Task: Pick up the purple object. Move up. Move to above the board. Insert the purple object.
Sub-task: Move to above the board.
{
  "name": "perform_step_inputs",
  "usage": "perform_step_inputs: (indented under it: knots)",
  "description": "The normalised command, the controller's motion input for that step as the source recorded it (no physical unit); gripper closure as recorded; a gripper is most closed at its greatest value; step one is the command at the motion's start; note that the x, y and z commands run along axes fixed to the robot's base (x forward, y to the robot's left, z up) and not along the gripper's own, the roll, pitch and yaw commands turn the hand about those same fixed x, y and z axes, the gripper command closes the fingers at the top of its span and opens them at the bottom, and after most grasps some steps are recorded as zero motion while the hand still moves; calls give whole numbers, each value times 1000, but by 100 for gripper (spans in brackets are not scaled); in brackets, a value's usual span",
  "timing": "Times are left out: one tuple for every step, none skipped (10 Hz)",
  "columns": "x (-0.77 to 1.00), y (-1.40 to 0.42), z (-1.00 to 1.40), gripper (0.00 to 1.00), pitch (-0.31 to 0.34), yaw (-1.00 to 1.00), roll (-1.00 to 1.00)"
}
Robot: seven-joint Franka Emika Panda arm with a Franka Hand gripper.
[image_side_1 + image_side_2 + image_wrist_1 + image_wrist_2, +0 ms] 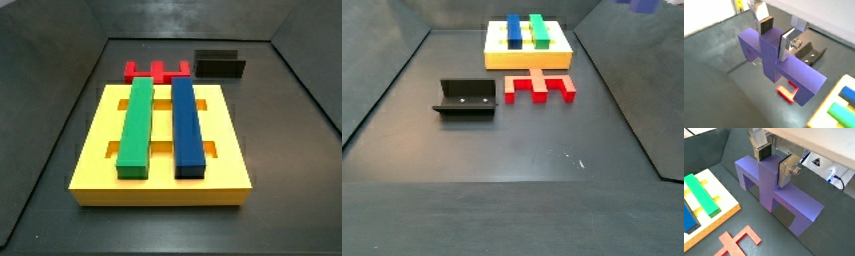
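My gripper [776,36] is shut on the central stub of the purple object [769,56], a wide bridge-shaped piece, and holds it in the air above the dark floor. Both wrist views show this grip [773,163] and the piece [771,188], with a silver finger [786,170] on each side of the stub. The board [160,190] is yellow with a long green bar [136,125] and a blue bar [186,125] on it. It lies on the floor off to one side of the held piece [839,114] [725,212] [529,58]. A purple bit [639,4] shows at a side view's top edge.
A red notched piece [158,71] lies on the floor beside the board, below the held piece [787,92] [737,242] [540,87]. The dark fixture [465,97] stands next to it [221,64] [811,52]. Dark walls enclose the floor.
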Motion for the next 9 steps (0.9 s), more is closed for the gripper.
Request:
perform_step_inputs:
  knots:
    - [1049,-1400,197,100,37,1000,-12]
    - [1111,-1400,165,100,57,1000,4]
    - [1163,-1400,175,100,59,1000,-10]
    - [1118,-1400,194,100,57,1000,-3]
    - [1091,-1400,197,100,61,1000,4]
    - [1153,-1400,201,100,67,1000,7]
    - [435,-438,67,100,85,1000,16]
    - [263,-244,49,100,88,1000,19]
    - [72,-95,47,100,73,1000,14]
